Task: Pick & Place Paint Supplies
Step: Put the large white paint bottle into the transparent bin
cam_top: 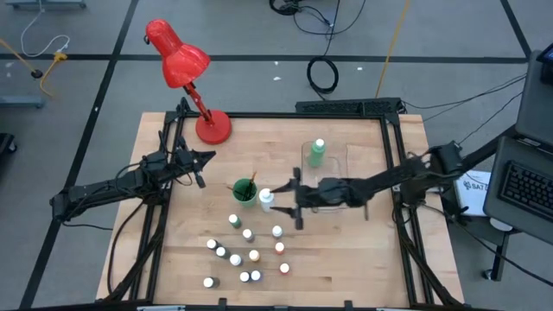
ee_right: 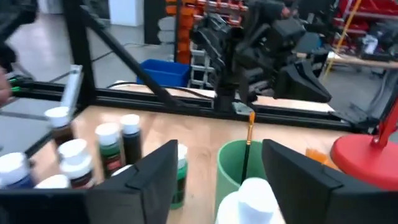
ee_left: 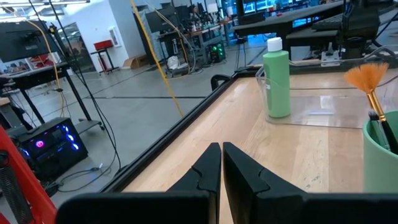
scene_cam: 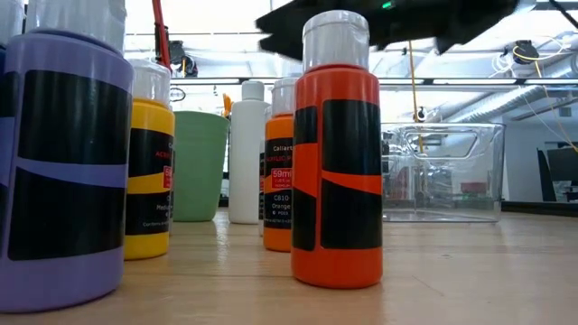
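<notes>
Several small white-capped paint bottles (cam_top: 246, 253) stand on the table's near middle; in the low view a purple one (scene_cam: 338, 158) is closest. A taller white bottle (cam_top: 265, 199) stands beside the green cup (cam_top: 244, 192), which holds brushes (ee_left: 368, 87). A tall green bottle (cam_top: 317, 153) stands in the clear tray (cam_top: 337, 160). My right gripper (cam_top: 290, 199) is open and level, pointing toward the table's left. The white bottle's cap (ee_right: 252, 198) sits beyond its fingertips, and no touch shows. My left gripper (cam_top: 199, 169) is shut, left of the cup.
A red desk lamp (cam_top: 186, 69) stands on its base (cam_top: 213, 127) at the table's far left. The clear tray (scene_cam: 442, 171) occupies the far right middle. Black frame rails (cam_top: 276, 115) border the table. Bare wood lies near the table's right near corner (cam_top: 354, 268).
</notes>
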